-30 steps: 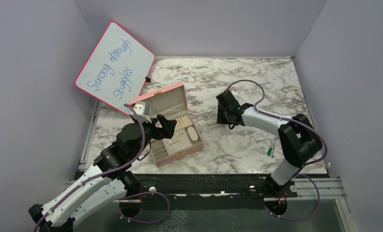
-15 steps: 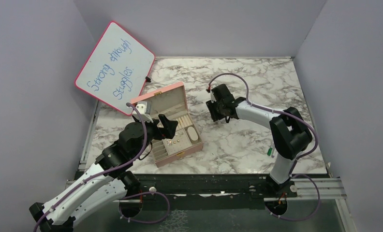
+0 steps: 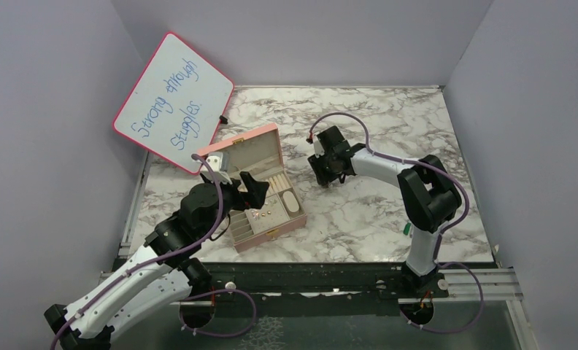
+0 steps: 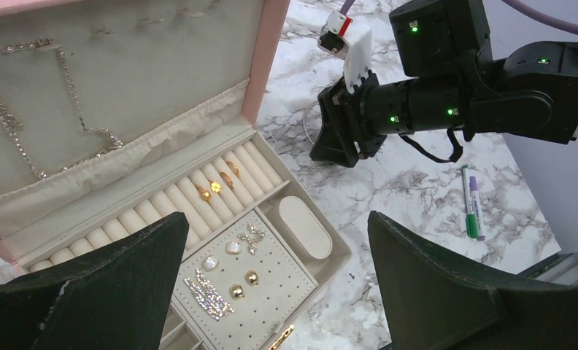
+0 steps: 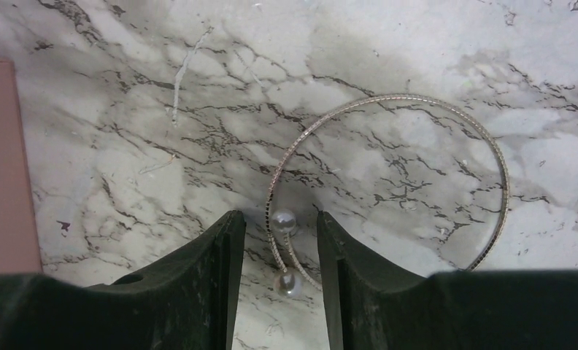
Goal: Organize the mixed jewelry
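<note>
The right gripper [image 5: 275, 227] points down at the marble table [image 5: 125, 146]. Its jaws are narrow, one on each side of the pearl ends [image 5: 282, 219] of a thin silver bangle [image 5: 403, 95]; whether they touch cannot be told. The loop lies flat toward 2 o'clock. The left gripper [image 4: 275, 219] hangs wide open over the open pink jewelry box [image 4: 268, 73], at 9 o'clock from the bangle. Inside, gold rings [image 4: 215, 187] sit in the rolls, with studs [image 4: 244, 279] at 6 o'clock of them.

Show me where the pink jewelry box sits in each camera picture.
Top external: pink jewelry box left of centre, lid up.
Left wrist: fills the left half, open, seen close.
Right wrist: only a pink strip at the left edge, likely its side.
Shared landmark: the marble table, in all three.
</note>
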